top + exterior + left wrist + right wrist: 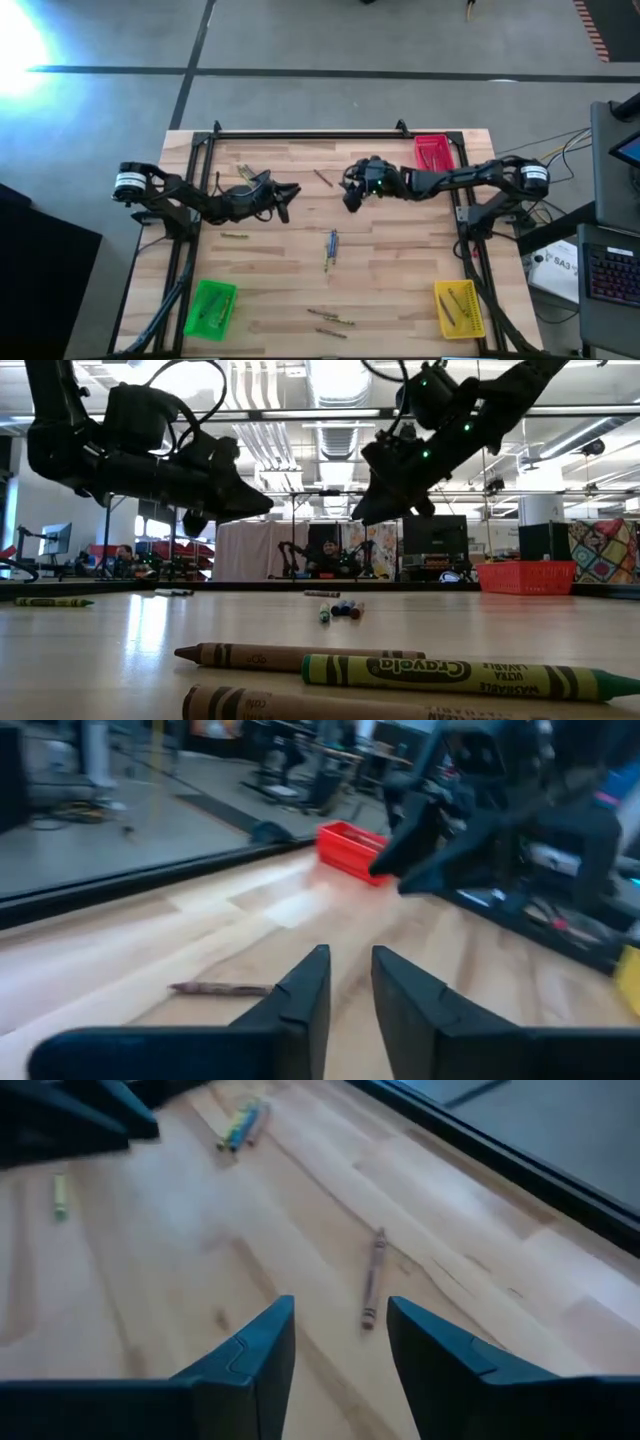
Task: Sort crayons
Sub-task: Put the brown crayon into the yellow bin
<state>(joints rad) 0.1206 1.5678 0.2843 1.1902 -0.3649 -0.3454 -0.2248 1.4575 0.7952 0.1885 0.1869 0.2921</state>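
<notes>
Crayons lie scattered flat on the wooden table. A brown crayon (322, 178) (372, 1280) lies far of centre, and a blue and yellowish bunch (331, 245) lies mid-table. An olive one (234, 236) lies at the left, a bunch at the far left, and a few (330, 318) near the front edge. My left gripper (292, 196) (350, 992) hovers left of the brown crayon, its fingers a narrow gap apart with nothing between them. My right gripper (350, 200) (340, 1342) hangs open just right of that crayon, slanting down, above the table.
A red tray (432, 152) stands at the far right corner, a green tray (211, 307) at the near left and a yellow tray (458, 307) at the near right, each with crayons in it. A dark frame (300, 134) runs along the table's far edge.
</notes>
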